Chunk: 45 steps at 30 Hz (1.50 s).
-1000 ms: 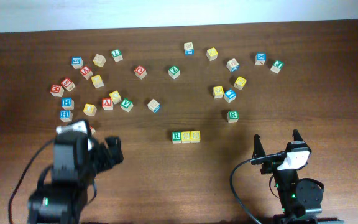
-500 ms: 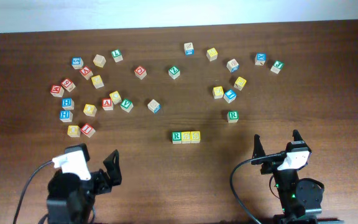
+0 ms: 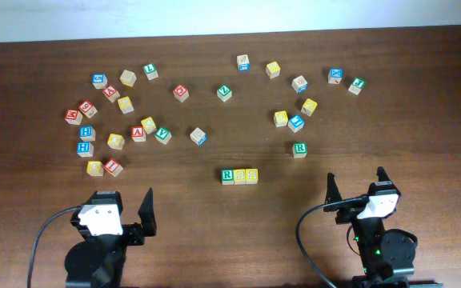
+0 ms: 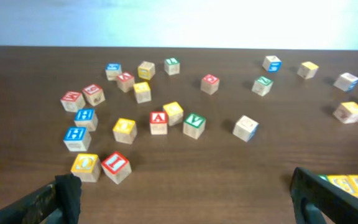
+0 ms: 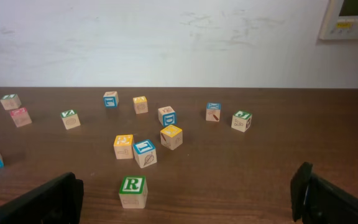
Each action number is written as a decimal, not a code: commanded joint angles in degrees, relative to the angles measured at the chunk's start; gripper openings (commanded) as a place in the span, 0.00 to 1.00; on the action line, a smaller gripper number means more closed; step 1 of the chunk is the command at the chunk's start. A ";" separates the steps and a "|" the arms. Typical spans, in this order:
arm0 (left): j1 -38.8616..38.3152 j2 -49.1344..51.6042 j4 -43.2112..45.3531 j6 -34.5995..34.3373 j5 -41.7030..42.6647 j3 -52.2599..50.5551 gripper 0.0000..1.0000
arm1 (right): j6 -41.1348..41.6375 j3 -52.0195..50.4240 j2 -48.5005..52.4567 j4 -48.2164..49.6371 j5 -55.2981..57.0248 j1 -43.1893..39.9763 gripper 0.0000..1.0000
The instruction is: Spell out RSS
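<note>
Bottom left, left gripper pulled back

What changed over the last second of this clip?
The left gripper drew back from beside the loose blocks toward its base and is now open and empty; no block was picked up or released. The right gripper, the three-block row at centre and the loose blocks stayed put.

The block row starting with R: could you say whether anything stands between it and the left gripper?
Nothing visible does: only bare table lies between the left gripper and the block row. The nearest loose ones, a yellow block and a red block, sit off that line.
</note>
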 commanded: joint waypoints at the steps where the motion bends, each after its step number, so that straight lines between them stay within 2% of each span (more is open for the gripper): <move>1: 2.34 -3.39 4.72 1.38 0.63 -3.52 0.99 | -0.22 -0.39 -0.59 -0.24 0.50 -0.42 0.98; 5: 4.46 -8.04 11.45 2.29 2.56 -8.04 0.99 | -0.22 -0.39 -0.59 -0.24 0.50 -0.42 0.98; 8: 5.77 -8.26 19.43 8.02 8.28 -11.13 0.99 | -0.20 -0.39 -0.59 -0.24 0.50 -0.42 0.98; 20: 6.25 -8.26 39.01 8.04 6.47 -21.40 0.99 | -0.22 -0.39 -0.59 -0.24 0.50 -0.42 0.98; 25: 7.23 -8.26 35.67 7.67 1.60 -21.33 0.99 | -0.22 -0.39 -0.59 -0.24 0.50 -0.42 0.98; 30: 7.21 -8.26 26.97 -0.11 -3.52 -21.33 0.99 | -0.22 -0.39 -0.59 -0.24 0.50 -0.42 0.98; 37: 7.21 -8.26 26.47 -0.20 -3.26 -21.33 0.99 | -0.22 -0.39 -0.59 -0.24 0.50 -0.42 0.98; 41: 7.17 -8.26 26.03 3.41 -0.90 -21.31 0.99 | -0.22 -0.39 -0.59 -0.24 0.50 -0.42 0.98; 45: 7.17 -8.26 26.03 3.48 -0.87 -21.29 0.99 | -0.22 -0.39 -0.59 -0.24 0.50 -0.42 0.98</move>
